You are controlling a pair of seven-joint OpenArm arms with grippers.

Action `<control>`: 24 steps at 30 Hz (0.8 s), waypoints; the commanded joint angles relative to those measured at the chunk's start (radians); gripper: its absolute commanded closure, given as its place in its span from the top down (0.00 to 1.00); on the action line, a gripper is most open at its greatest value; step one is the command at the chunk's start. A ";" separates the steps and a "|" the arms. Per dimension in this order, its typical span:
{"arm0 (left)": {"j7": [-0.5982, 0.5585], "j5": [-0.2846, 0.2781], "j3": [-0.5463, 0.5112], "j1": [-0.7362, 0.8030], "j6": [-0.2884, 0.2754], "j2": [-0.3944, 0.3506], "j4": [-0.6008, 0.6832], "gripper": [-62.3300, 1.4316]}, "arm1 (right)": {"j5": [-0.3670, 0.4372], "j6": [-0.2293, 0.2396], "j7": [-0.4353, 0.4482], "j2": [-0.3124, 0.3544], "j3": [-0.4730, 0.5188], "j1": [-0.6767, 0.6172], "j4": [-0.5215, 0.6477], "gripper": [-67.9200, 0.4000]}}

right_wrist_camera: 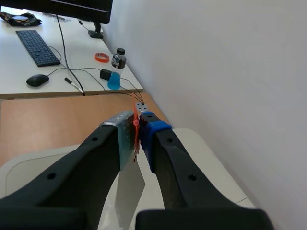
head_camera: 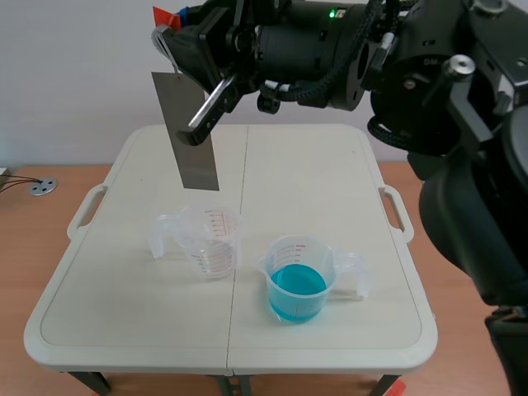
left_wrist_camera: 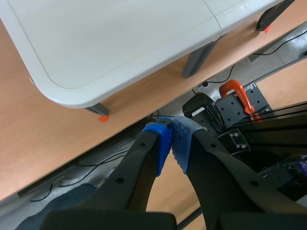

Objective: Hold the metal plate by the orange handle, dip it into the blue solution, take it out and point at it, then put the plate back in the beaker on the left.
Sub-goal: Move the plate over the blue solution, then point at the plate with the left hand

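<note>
The right arm comes in across the top of the scene view, and my right gripper (head_camera: 171, 35) is shut on the orange handle (head_camera: 167, 16) of the metal plate (head_camera: 191, 144). The grey plate hangs down, slightly tilted, above and just behind the empty clear beaker (head_camera: 211, 239) on the left. The beaker of blue solution (head_camera: 299, 282) stands to its right. In the right wrist view the orange handle (right_wrist_camera: 136, 128) is pinched at my gripper (right_wrist_camera: 137, 125), and the plate (right_wrist_camera: 127, 189) runs back between the fingers. My left gripper (left_wrist_camera: 171, 139) is shut on nothing, off the table's corner.
Both beakers stand on the white folding table (head_camera: 330, 173), whose corner (left_wrist_camera: 72, 72) shows ahead of my left gripper, with floor, cables and an orange clamp (left_wrist_camera: 235, 91) below. A desk with keyboard (right_wrist_camera: 38, 48) and bottle (right_wrist_camera: 115, 69) lies beyond the right gripper.
</note>
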 commanded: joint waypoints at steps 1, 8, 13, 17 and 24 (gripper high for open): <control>-0.018 -0.009 -0.004 -0.007 0.000 0.007 0.006 0.05 | 0.017 0.006 0.018 0.011 0.006 -0.008 0.042 0.03; 0.024 -0.009 -0.004 -0.103 0.000 0.007 0.006 0.05 | 0.043 0.006 0.018 0.044 0.057 -0.106 0.143 0.03; 0.047 -0.009 -0.004 -0.177 0.000 0.007 0.006 0.05 | 0.087 0.006 0.018 0.077 0.113 -0.171 0.179 0.03; 0.047 -0.009 -0.004 -0.220 -0.007 0.007 0.006 0.05 | 0.126 0.006 0.024 0.113 0.153 -0.217 0.201 0.03; 0.046 -0.009 0.004 -0.292 -0.018 0.006 0.006 0.05 | 0.196 0.006 0.058 0.179 0.222 -0.291 0.221 0.03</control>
